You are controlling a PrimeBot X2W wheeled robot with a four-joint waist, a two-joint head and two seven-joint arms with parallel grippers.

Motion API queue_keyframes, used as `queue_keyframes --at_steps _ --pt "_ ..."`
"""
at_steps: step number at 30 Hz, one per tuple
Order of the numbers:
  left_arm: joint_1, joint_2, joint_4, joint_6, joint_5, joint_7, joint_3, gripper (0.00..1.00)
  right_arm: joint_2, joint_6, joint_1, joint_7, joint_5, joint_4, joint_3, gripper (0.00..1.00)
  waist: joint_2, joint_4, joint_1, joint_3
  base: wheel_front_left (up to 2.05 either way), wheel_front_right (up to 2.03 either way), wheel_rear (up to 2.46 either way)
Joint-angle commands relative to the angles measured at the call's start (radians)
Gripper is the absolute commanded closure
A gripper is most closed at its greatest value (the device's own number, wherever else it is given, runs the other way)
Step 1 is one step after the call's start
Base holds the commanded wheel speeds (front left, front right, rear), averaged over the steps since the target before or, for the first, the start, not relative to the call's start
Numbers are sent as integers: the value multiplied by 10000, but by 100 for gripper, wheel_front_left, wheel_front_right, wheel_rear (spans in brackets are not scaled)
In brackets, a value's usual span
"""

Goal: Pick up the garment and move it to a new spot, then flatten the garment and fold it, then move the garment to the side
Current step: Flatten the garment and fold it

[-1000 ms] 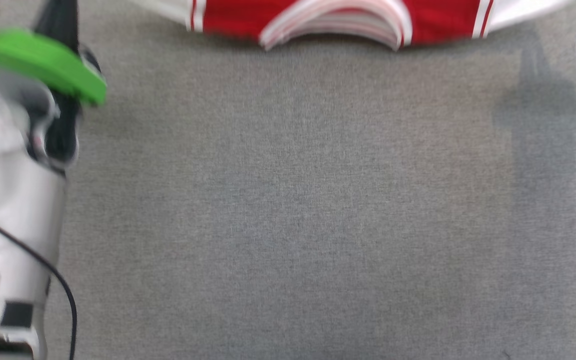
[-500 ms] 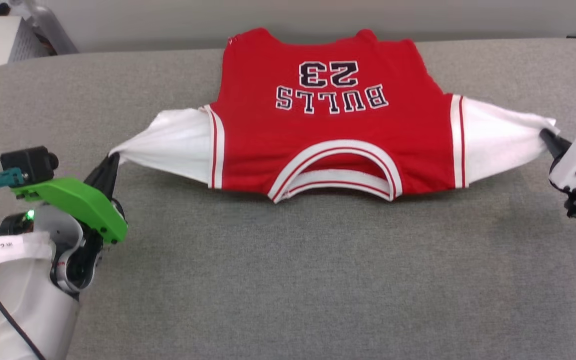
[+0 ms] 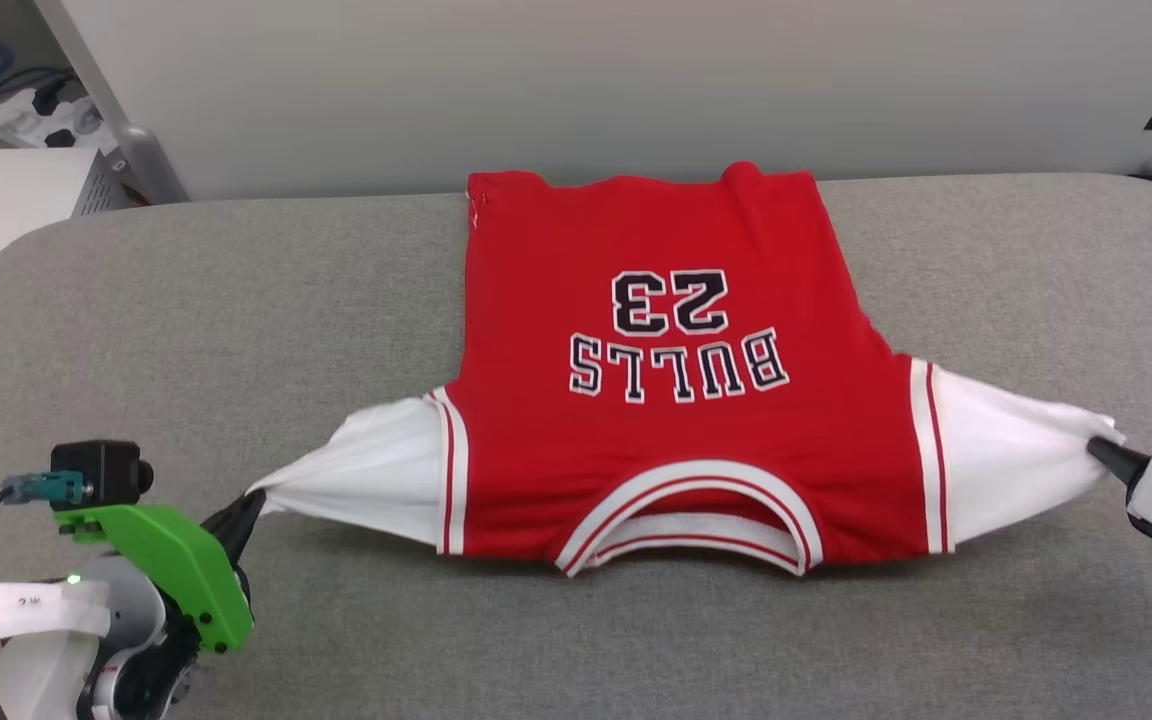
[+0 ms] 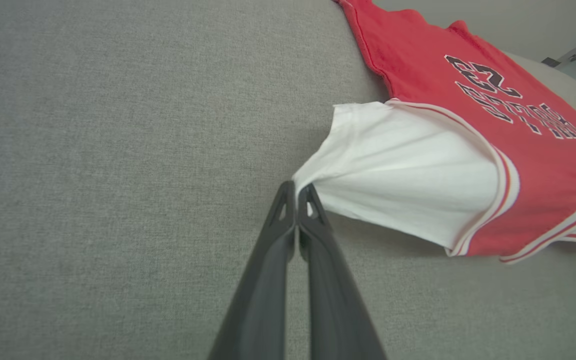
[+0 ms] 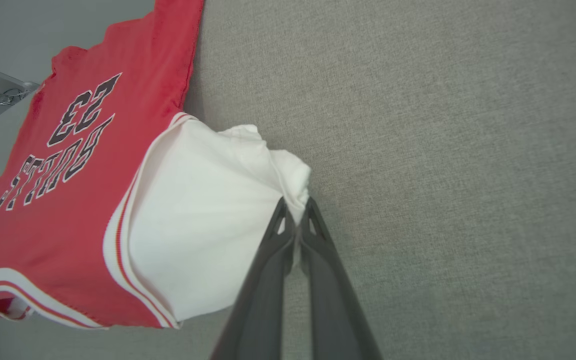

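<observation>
Over grey woven pad [image 3: 236, 300]: red garment [image 3: 676, 450] partly raised, sleeves [image 3: 376, 470] tapering to points.

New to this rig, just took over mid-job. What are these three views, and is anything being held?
It is a two-armed robot. The wide picture comes from a camera on its head, looking down at a grey padded surface. The other two come from a camera on each wrist, looking along that arm's two dark fingers. A red jersey with white sleeves is held partly raised, its hem end on the surface, lettering up, collar toward the robot. The left gripper is shut on the tip of the left-side sleeve; the right gripper is shut on the tip of the right-side sleeve, so both sleeves are drawn outward.
</observation>
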Motion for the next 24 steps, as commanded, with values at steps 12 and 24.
queue_keyframes --at_steps 12,24 --pt "2463 658 -2399 902 -558 947 39 100 622 -19 2467 2994 -643 -3283 -1526 100 0 -56 2 -180 0 0 0" --pt "2484 721 -3488 999 -347 1384 -423 100 976 -19 2449 4057 -1251 -4757 -1662 0 0 112 2 571 0 0 0"
